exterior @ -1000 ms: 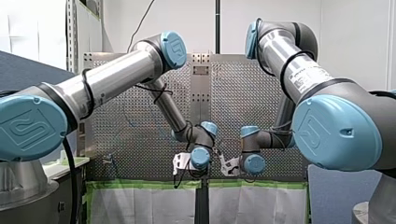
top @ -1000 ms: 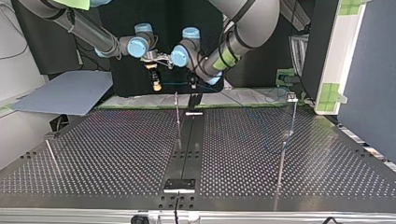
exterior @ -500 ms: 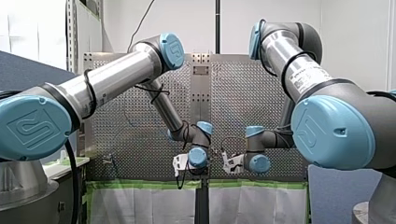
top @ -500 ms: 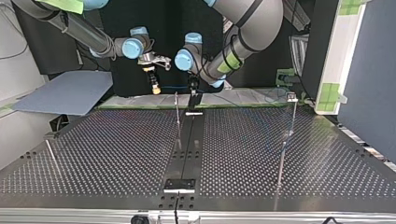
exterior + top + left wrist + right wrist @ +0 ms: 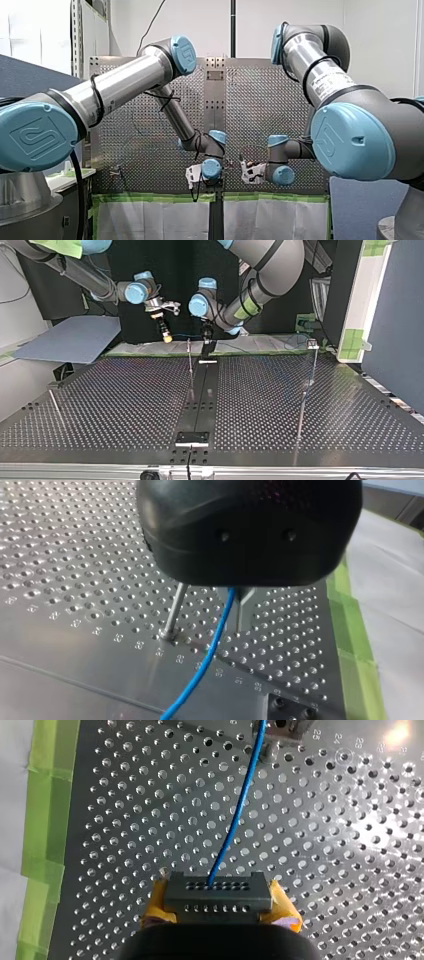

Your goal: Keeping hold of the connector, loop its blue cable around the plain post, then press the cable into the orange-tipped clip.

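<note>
Between my right gripper's yellow pads: connector clamped; blue cable looks limp, light, so hold connector body. Left gripper grip unclear.

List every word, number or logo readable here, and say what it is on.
"25", "24", "23": engraved on the perforated table, right wrist view.
"30", "31": on the same table beside the blue cable, left wrist view; neighbouring numbers are blurred.
Stylised UR logo: embossed on the blue joint caps, front view.
White label on my right arm's forearm: print too small to read.
</note>
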Available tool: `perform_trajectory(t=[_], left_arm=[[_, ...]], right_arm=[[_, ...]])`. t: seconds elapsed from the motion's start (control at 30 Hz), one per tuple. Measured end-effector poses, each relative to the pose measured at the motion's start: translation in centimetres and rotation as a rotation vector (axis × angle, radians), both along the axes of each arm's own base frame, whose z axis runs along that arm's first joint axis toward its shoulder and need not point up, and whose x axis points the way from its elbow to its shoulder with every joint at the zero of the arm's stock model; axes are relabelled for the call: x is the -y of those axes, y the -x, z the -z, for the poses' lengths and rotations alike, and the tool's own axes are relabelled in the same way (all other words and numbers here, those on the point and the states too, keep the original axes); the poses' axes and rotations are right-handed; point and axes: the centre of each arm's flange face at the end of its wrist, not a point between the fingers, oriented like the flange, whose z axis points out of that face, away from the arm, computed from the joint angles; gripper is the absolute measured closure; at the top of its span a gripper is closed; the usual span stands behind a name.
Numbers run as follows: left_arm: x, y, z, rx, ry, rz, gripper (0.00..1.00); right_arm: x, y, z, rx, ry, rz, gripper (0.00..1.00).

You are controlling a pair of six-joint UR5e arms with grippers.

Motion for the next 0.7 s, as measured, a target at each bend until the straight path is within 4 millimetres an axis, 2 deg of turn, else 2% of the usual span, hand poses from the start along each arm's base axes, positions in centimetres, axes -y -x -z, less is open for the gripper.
perform_trajectory(t=[0.23, 0.43, 0.7], left_arm=[[-0.1, -0.5, -0.1, 0.002, 0.010, 0.009, 1.00], [-0.2, -0.7, -0.1, 0.003, 0.011, 0.011, 1.00], [0.5, -1.4, -0.9, 0.024, 0.017, 0.017, 1.00]], right_arm=[[0.6, 0.6, -0.1, 0.007, 0.001, 0.004, 1.00], [1.7, 2.1, -0.1, 0.013, 0.002, 0.029, 1.00], [2.8, 3.2, -0.3, 0.023, 0.008, 0.050, 1.00]])
